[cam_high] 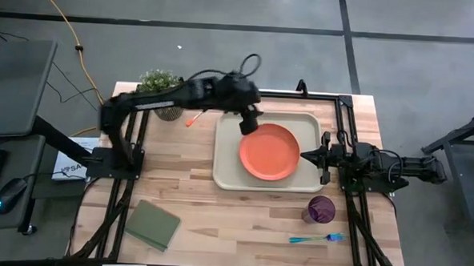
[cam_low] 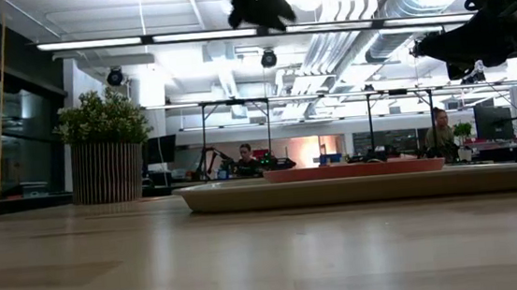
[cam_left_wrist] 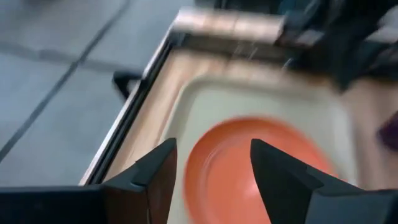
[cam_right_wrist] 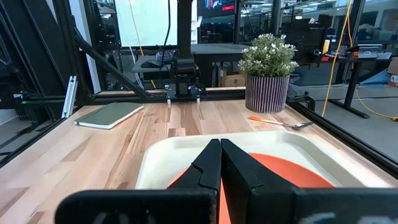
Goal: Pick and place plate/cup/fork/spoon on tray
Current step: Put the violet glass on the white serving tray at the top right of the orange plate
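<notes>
Hovering spread and empty: left gripper (cam_left_wrist: 211, 171), plate (cam_high: 269, 152) lying below its jaws inside tray (cam_high: 225, 174). Waiting pinched shut, holding nothing: right gripper (cam_right_wrist: 220, 163), plate just ahead.

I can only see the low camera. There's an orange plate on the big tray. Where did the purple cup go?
Observer: The cup stands on the bare table, outside the tray, near the front right corner. It is not on the tray yet.
Operator: And the fork and spoon?
Observer: The fork lies on the table just in front of the cup. The spoon lies beside the potted plant, off the tray's back left corner.
Operator: Is a claw holding the plate?
Observer: No. The left gripper hangs open above the plate, which lies flat on the tray. The right gripper is shut and empty at the tray's right edge.
</notes>
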Robot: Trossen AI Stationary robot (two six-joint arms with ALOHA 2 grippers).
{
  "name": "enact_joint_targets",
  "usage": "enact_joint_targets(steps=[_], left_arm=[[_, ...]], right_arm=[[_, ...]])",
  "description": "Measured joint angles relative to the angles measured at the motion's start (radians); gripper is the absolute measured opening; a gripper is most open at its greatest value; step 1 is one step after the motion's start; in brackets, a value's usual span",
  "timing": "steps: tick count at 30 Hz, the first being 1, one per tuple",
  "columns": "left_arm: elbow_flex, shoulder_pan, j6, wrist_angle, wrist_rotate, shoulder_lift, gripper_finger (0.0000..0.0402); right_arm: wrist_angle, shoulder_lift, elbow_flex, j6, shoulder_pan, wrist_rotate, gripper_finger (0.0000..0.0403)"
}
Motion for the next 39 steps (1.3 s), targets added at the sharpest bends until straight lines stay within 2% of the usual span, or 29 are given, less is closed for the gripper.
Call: enact_joint_targets(steps=[9, 13, 17, 19, 22, 28, 34, 37, 39], left_arm=[[-0.765, -0.063, 0.002, 0.699, 0.092, -0.401, 0.0163], [-1.048, -0.104, 0.038, 1.048, 0.094, -0.499, 0.0163], [-1.254, -0.124, 0.06, 1.376, 0.077, -0.541, 0.0163], [-1.304, -0.125, 0.065, 1.457, 0.061, -0.541, 0.0163], [-1.323, -0.108, 0.076, 1.478, 0.065, -0.541, 0.0163], [-1.323, -0.077, 0.138, 1.475, 0.242, -0.541, 0.0163], [-1.323, -0.071, 0.15, 1.483, 0.248, -0.54, 0.0163], [-1.323, -0.071, 0.184, 1.485, 0.248, -0.54, 0.0163], [-1.323, -0.071, 0.196, 1.49, 0.248, -0.545, 0.0163]], right_arm=[[0.0, 0.0, 0.0, 0.0, 0.0, 0.0, 0.0], [0.0, 0.0, 0.0, 0.0, 0.0, 0.0, 0.0], [0.0, 0.0, 0.0, 0.0, 0.0, 0.0, 0.0], [0.0, 0.0, 0.0, 0.0, 0.0, 0.0, 0.0], [0.0, 0.0, 0.0, 0.0, 0.0, 0.0, 0.0], [0.0, 0.0, 0.0, 0.0, 0.0, 0.0, 0.0], [0.004, 0.0, 0.0, 0.0, 0.0, 0.002, 0.0], [0.113, 0.0, 0.0, -0.01, -0.002, 0.052, 0.0], [0.236, 0.0, 0.0, 0.043, -0.002, 0.061, 0.0]])
